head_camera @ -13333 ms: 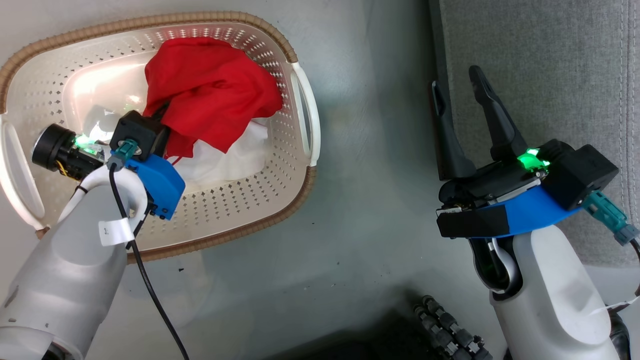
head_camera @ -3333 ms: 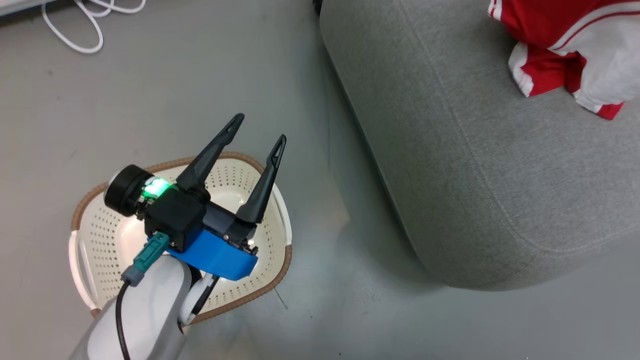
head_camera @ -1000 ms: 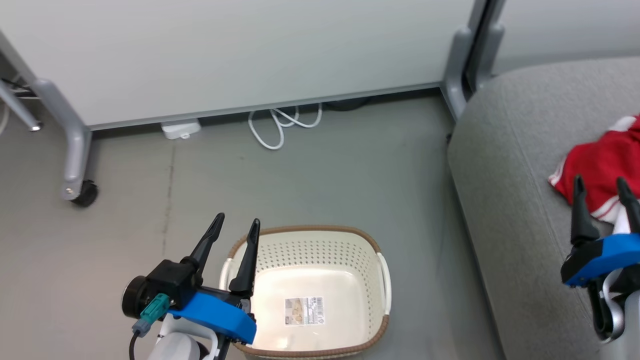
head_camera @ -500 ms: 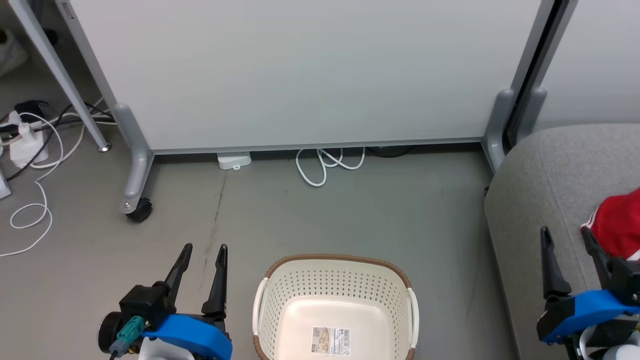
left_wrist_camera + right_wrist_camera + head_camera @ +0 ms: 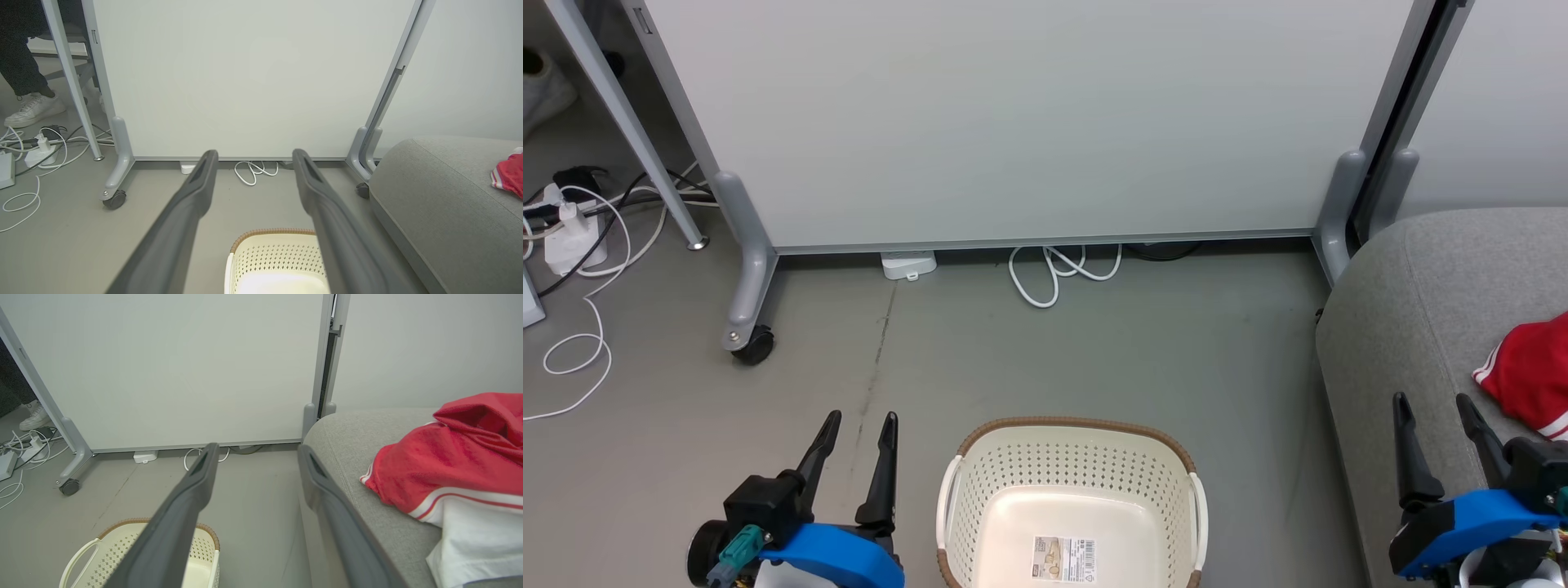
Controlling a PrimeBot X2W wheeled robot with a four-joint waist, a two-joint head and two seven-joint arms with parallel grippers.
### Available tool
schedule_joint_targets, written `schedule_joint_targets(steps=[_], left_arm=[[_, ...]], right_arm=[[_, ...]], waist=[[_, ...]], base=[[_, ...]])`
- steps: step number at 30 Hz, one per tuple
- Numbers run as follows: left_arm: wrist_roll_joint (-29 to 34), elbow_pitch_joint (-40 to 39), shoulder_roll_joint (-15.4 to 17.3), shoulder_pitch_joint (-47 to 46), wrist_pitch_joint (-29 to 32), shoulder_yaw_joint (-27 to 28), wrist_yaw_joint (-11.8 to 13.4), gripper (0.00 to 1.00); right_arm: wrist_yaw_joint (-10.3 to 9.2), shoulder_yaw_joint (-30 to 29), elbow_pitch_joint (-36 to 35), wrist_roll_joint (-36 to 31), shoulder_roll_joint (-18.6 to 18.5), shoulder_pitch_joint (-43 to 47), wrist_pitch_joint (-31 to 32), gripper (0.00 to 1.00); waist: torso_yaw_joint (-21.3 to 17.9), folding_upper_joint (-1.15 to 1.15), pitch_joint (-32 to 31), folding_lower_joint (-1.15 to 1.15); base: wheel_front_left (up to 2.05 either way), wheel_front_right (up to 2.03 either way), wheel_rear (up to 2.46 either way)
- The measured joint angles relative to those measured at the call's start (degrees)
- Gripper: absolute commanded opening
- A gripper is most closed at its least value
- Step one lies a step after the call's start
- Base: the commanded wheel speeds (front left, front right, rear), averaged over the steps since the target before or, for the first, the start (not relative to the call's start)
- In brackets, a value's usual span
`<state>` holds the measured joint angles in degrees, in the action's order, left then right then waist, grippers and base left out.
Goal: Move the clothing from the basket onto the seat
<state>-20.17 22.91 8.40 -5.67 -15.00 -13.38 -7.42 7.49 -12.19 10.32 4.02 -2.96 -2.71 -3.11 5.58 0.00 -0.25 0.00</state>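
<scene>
Head view: clothing (image 5: 1531,376) rests on seat (image 5: 1413,310), apart from basket (image 5: 1070,469).

Basket (image 5: 1070,469) on floor (image 5: 1094,351) btw the claws: just right of left gripper (image 5: 862,418), well left of right gripper (image 5: 1432,400). Seat (image 5: 1413,294) edge by right gripper; clothing (image 5: 1531,371) on seat, just right of that claw. Partition (image 5: 1029,122) ahead of both.

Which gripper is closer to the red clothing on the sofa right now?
Right. The right gripper hangs open over the edge of the seat, just beside the clothing; the left gripper is open over the floor, on the far side of the basket.
</scene>
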Motion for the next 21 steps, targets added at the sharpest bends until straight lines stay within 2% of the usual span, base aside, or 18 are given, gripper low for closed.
schedule_joint_targets(steps=[14,15,21], left_arm=[[-2.2,1.1,0.6,0.0,0.0,-1.9,0.0,1.0],[-2.5,1.2,0.6,0.0,0.0,-2.1,0.0,0.0],[-2.6,4.3,-0.2,3.4,0.3,-2.3,0.0,0.0]], right_arm=[[0.0,1.1,1.3,1.1,0.0,0.0,-0.6,1.0],[0.0,1.2,1.5,1.2,0.0,0.0,-0.6,0.0],[0.0,1.1,5.5,1.2,0.8,1.3,-0.4,0.0]], waist=[[-0.7,0.0,-0.1,0.0],[-0.7,0.0,-0.1,0.0],[-0.8,0.0,-0.1,0.0]], base=[[0.0,0.0,0.0],[0.0,0.0,0.0],[0.0,0.0,0.0]])
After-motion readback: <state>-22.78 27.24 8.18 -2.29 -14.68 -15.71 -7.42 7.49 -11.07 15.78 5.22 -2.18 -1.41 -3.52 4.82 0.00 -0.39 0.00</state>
